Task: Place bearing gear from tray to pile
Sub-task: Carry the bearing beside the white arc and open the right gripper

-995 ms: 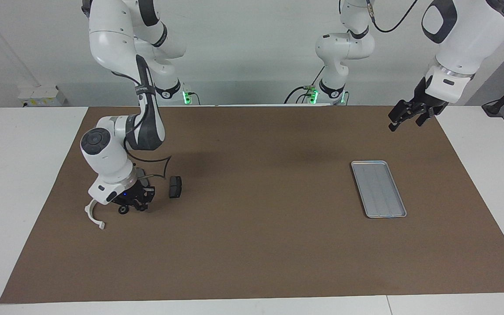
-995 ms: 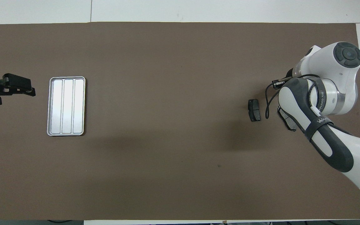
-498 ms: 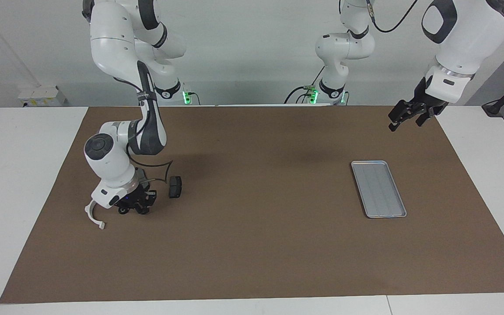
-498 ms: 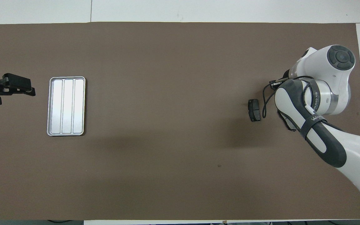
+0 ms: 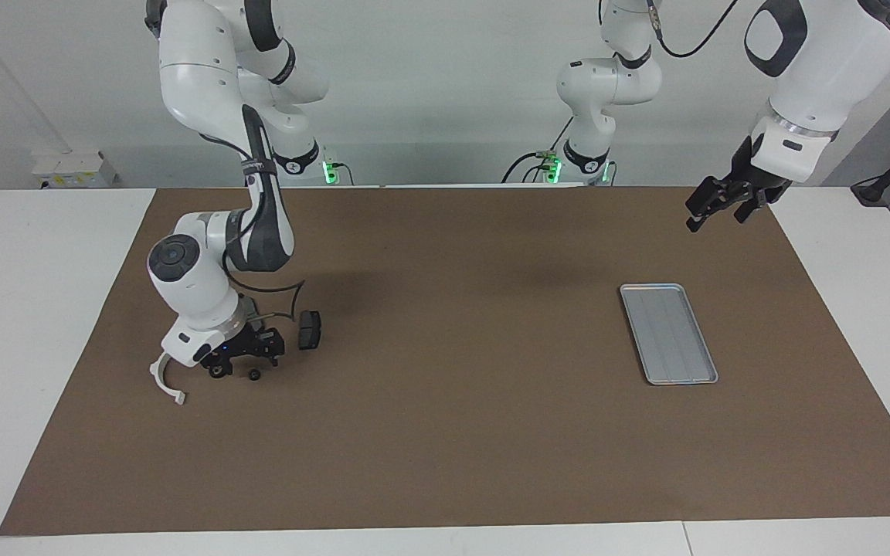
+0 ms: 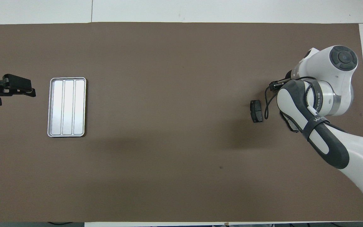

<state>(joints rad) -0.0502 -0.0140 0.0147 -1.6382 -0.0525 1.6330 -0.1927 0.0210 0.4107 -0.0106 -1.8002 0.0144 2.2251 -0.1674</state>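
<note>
Since the small dark bearing gear beside the white bracket looks hard, light and roll-prone, the released right gripper above it would best pinch its rim, while the open-fingered left gripper waits.

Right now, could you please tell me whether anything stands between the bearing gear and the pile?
Nothing visible does. The small dark round gear lies under the open right pincer, between the white semicircular plastic bracket and the dark grey brake pad. The left pincer waits, open, above the brown mat.
</note>
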